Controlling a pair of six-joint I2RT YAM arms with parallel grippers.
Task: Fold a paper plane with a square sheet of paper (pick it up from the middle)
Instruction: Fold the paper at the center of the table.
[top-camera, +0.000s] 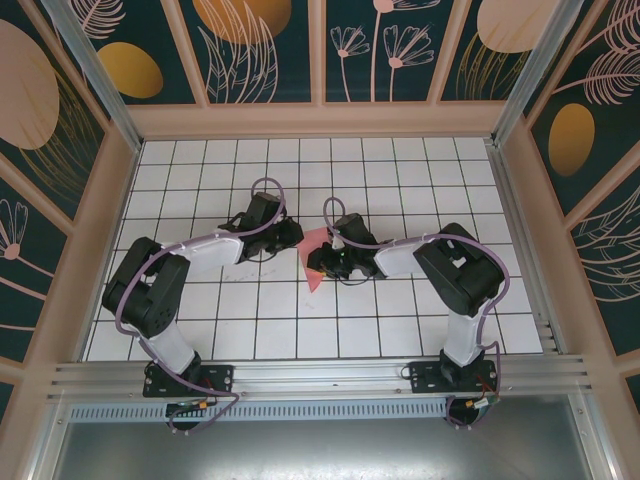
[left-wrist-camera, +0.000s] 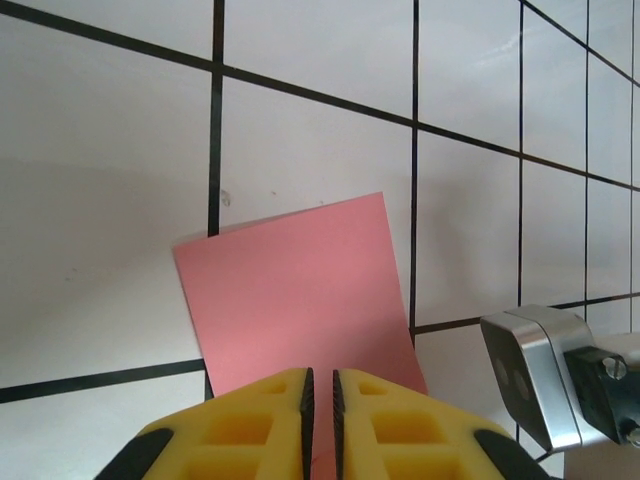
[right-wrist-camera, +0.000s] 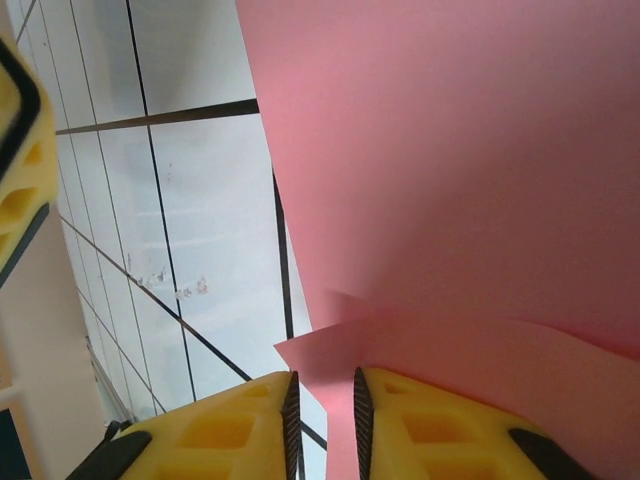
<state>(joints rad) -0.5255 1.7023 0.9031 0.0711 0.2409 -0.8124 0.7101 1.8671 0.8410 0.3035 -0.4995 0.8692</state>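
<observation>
Two grippers meet nose to nose over the square sheet of paper (top-camera: 312, 243) in the middle of the white gridded table (top-camera: 400, 170).

The left gripper (left-wrist-camera: 321, 375) has its yellow fingers (left-wrist-camera: 250, 430) almost together, only a thin slit between them, at the near edge of the pink-red sheet (left-wrist-camera: 300, 290); whether they pinch it I cannot tell. The right gripper (right-wrist-camera: 322, 375) has its fingers (right-wrist-camera: 440, 420) slightly apart, with a folded flap of the sheet (right-wrist-camera: 450, 180) standing in the gap and bare table showing beside it. Seen from above, the paper sits between the left gripper (top-camera: 290, 235) and the right gripper (top-camera: 322, 262).
</observation>
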